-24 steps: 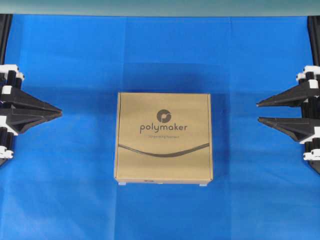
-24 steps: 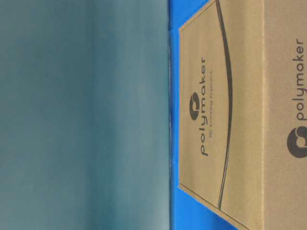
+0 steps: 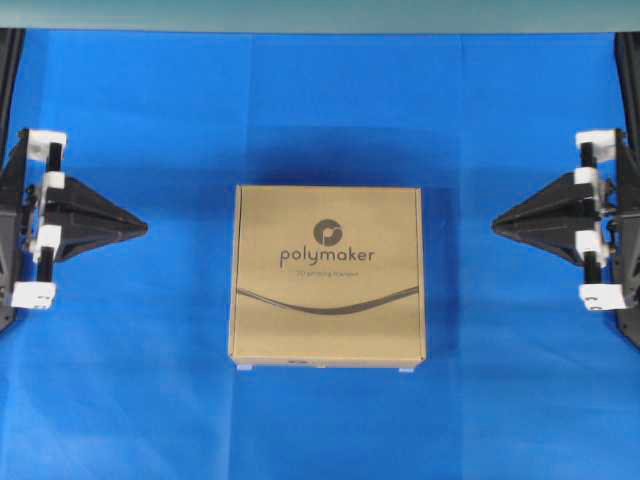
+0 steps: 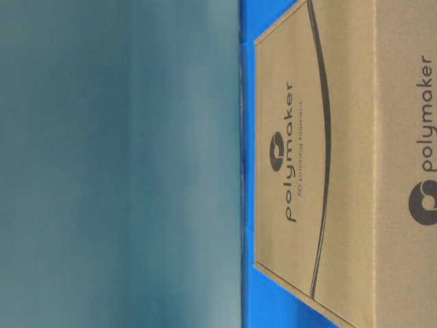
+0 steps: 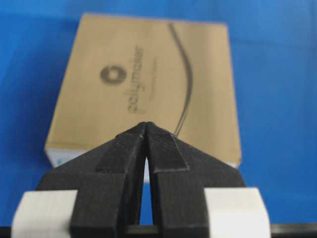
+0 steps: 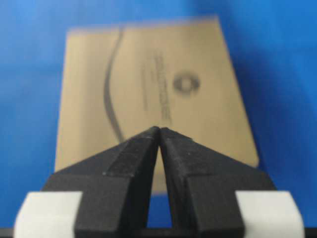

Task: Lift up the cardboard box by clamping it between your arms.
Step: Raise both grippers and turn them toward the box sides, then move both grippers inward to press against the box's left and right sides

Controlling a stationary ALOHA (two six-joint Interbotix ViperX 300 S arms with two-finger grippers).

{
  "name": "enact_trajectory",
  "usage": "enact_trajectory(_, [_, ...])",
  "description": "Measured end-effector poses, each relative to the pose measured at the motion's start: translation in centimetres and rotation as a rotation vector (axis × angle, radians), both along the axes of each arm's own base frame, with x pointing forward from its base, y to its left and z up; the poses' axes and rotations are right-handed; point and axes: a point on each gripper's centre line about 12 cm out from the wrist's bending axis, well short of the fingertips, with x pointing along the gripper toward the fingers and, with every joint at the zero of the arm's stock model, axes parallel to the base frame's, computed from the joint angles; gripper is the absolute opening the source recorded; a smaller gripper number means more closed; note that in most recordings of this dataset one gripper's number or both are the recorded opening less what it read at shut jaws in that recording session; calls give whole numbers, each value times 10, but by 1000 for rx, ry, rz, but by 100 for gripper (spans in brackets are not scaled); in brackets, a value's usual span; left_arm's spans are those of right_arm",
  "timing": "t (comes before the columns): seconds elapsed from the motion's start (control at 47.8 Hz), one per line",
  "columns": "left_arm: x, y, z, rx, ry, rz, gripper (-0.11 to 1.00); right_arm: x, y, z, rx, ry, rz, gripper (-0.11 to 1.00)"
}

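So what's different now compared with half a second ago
Only the right end effector closed: its fingers stood apart and now meet at the tips, as the left end effector's already did, and both have moved inward toward the box. Neither touches the cardboard box, which lies where it was on the blue cloth.

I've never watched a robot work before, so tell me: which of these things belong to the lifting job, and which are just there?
Part of the job:
- cardboard box, lying flat in the middle
- left gripper, shut, apart from the box
- right gripper, shut, also apart from it

Just there:
- blue cloth under everything
- grey-green backdrop behind
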Motion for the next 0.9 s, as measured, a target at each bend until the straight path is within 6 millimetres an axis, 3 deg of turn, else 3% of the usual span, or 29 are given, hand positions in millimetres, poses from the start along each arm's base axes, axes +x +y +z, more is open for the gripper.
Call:
enact_trajectory(0.398, [18, 3, -22, -7, 229, 7, 0, 2, 2, -47, 30, 428, 22, 5])
enact_trajectory(0.481, [21, 1, -27, -5, 262, -7, 0, 2, 2, -53, 25, 487, 26, 13])
enact_trajectory(0.565, [24, -1, -32, 2, 297, -16, 2, 2, 1, -57, 28, 531, 27, 28])
enact_trajectory(0.67, [27, -1, -41, -2, 343, -16, 19, 7, 1, -61, 25, 569, 29, 58])
enact_trajectory(0.775, [30, -1, -48, -6, 379, -16, 51, 11, 1, -69, 24, 610, 32, 87])
enact_trajectory(0.837, [31, -1, -51, -13, 389, -13, 69, 13, 0, -74, 22, 633, 34, 97])
enact_trajectory(0.9, [32, -2, -54, -15, 402, -16, 84, 14, 0, -81, 21, 654, 35, 100])
